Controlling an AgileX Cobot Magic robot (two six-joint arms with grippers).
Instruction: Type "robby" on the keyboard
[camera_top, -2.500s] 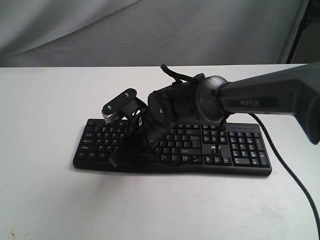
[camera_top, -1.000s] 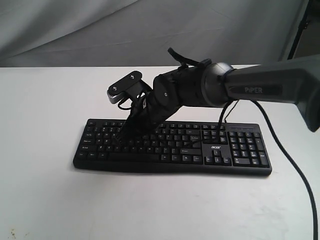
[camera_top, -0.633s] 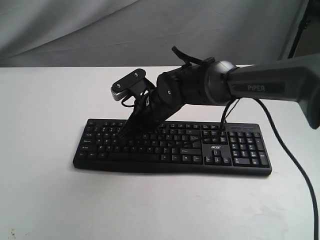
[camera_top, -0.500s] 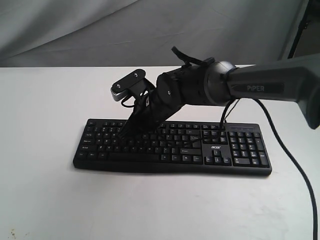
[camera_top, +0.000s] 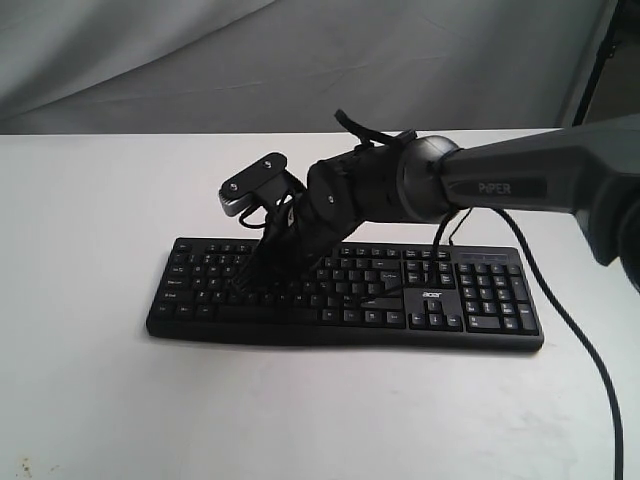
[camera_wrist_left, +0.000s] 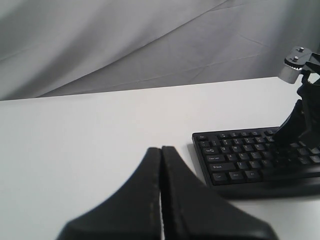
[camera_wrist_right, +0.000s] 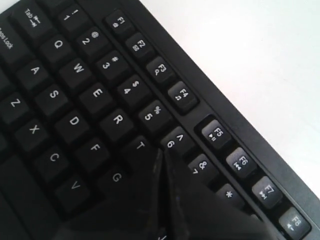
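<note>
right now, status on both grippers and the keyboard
Right gripper shut, tip over the keyboard near T and 6. Left gripper shut, off the keyboard. Black cable trails past its number-pad end.

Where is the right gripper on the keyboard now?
In the exterior view the right gripper is over the left half of the keyboard; its tip is between the T key and 6 key.

The right gripper (camera_top: 252, 272) is leaning down over the left-middle keys of the keyboard (camera_top: 480, 300), and its arm (camera_top: 520, 185) is blocking the way above the centre rows. The number-pad end is sitting uncovered. Wide bench (camera_top: 90, 400) is lying open in front and to the left, while a black cable (camera_top: 590, 370) is trailing down the right side.
</note>
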